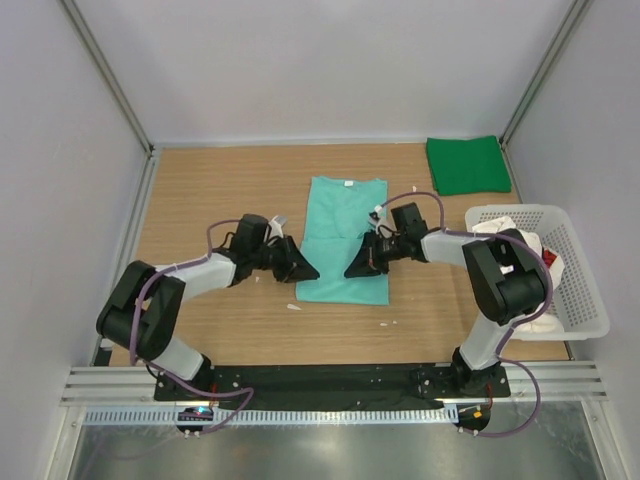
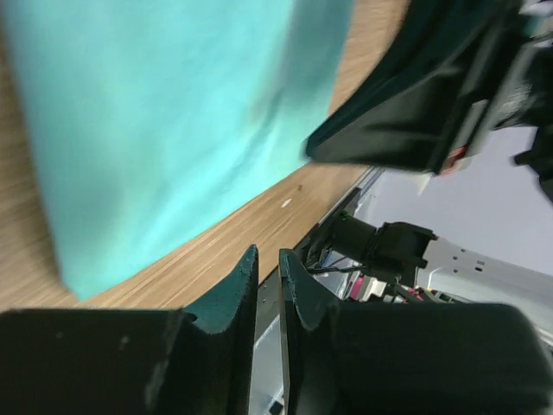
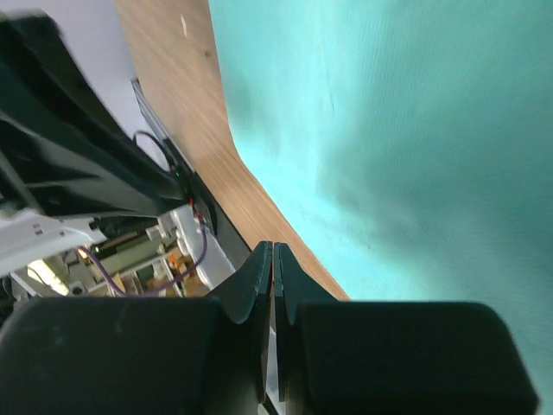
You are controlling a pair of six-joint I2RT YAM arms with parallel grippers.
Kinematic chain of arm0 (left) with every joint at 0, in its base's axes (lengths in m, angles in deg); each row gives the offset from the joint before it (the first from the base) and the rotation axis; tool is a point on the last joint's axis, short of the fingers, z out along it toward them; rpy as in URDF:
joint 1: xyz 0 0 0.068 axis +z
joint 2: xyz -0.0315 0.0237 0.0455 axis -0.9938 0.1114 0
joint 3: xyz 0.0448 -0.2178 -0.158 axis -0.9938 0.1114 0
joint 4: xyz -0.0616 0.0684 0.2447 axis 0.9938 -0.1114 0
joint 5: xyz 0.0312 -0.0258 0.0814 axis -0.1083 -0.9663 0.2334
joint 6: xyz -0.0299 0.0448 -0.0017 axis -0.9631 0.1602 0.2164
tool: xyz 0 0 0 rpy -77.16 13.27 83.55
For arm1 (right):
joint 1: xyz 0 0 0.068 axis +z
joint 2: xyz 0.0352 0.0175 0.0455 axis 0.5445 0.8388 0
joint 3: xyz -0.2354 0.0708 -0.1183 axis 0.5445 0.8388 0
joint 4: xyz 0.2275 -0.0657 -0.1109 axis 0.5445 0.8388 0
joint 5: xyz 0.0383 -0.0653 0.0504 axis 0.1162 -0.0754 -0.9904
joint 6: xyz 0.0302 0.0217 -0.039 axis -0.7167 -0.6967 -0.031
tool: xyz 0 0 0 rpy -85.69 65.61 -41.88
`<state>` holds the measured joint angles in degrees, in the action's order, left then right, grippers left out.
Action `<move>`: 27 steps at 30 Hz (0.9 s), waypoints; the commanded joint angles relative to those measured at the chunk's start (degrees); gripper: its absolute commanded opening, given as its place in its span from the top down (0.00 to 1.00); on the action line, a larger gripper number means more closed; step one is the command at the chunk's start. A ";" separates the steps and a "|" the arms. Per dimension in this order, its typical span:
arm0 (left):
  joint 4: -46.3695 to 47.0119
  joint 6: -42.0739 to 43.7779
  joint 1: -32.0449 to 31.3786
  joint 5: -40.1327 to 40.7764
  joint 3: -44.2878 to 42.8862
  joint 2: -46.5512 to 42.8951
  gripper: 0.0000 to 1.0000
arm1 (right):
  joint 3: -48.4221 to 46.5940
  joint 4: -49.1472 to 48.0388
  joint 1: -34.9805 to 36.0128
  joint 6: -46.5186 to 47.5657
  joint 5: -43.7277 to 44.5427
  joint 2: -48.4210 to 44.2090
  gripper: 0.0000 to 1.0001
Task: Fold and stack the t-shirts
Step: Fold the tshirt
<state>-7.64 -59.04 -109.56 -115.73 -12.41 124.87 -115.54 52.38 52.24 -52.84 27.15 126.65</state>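
The mint-teal t-shirt (image 1: 343,240) lies flat on the wooden table, folded into a long narrow strip with its collar toward the back. It also shows in the left wrist view (image 2: 173,112) and the right wrist view (image 3: 406,112). My left gripper (image 1: 305,268) (image 2: 269,252) hovers at the shirt's near left edge, its jaws almost together with nothing between them. My right gripper (image 1: 352,270) (image 3: 273,245) hovers over the shirt's near right part, shut and empty. The dark green t-shirt (image 1: 467,165) lies folded at the back right. The white t-shirt (image 1: 520,240) lies crumpled in the basket.
The white lattice basket (image 1: 580,300) stands at the right edge of the table. Grey walls enclose the table on the left, back and right. A black rail and a metal strip (image 1: 330,385) run along the near edge. Small white scraps (image 1: 294,306) lie by the shirt's near edge.
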 commanded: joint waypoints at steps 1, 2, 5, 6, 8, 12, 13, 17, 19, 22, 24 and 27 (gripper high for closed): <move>-2.27 2.31 -1.20 -1.21 -4.60 2.24 0.83 | 4.42 -7.61 2.11 -2.65 -2.99 0.78 0.91; -0.52 0.92 -1.46 -2.01 -5.56 5.91 0.84 | 6.26 -9.31 2.29 -3.97 -4.13 2.00 0.92; 6.16 -1.28 -1.47 -3.25 -5.66 12.95 0.86 | 8.73 -11.96 2.38 -3.64 -3.88 3.41 0.94; 9.05 -1.55 -1.47 -3.33 -5.57 14.89 0.87 | 9.26 -11.79 2.29 -2.67 -3.44 3.68 0.94; 10.48 -1.73 -1.47 -3.51 -5.14 19.28 0.89 | 11.19 -11.87 2.20 -2.31 -2.39 4.03 0.95; 11.28 -1.38 -1.47 -2.28 -1.98 21.15 0.90 | 13.74 -9.26 1.59 -1.61 -0.11 1.94 0.95; 10.75 -1.21 -1.47 -1.85 -0.06 20.72 0.90 | 13.92 -7.85 1.50 0.30 0.68 0.97 0.95; 5.66 1.17 -1.47 0.88 5.40 16.68 0.91 | 10.77 1.21 1.50 6.90 5.26 -0.54 0.90; 4.25 1.96 -1.47 1.50 7.96 13.52 0.91 | 9.19 3.59 1.59 8.23 4.83 0.52 0.90; 0.65 3.19 -1.47 2.02 8.14 8.70 0.90 | 5.41 6.48 1.59 9.37 4.47 0.34 0.90; -2.25 4.68 -1.47 1.50 5.96 5.62 0.83 | 1.19 10.26 1.50 11.30 5.00 0.25 0.89; -6.47 6.70 -1.47 2.63 1.22 3.32 0.71 | -3.82 12.29 1.23 11.58 5.00 0.87 0.87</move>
<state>-6.30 -56.89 -110.98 -117.26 -6.57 131.08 -113.68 60.58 53.85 -44.40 30.65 127.61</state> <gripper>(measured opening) 0.246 0.121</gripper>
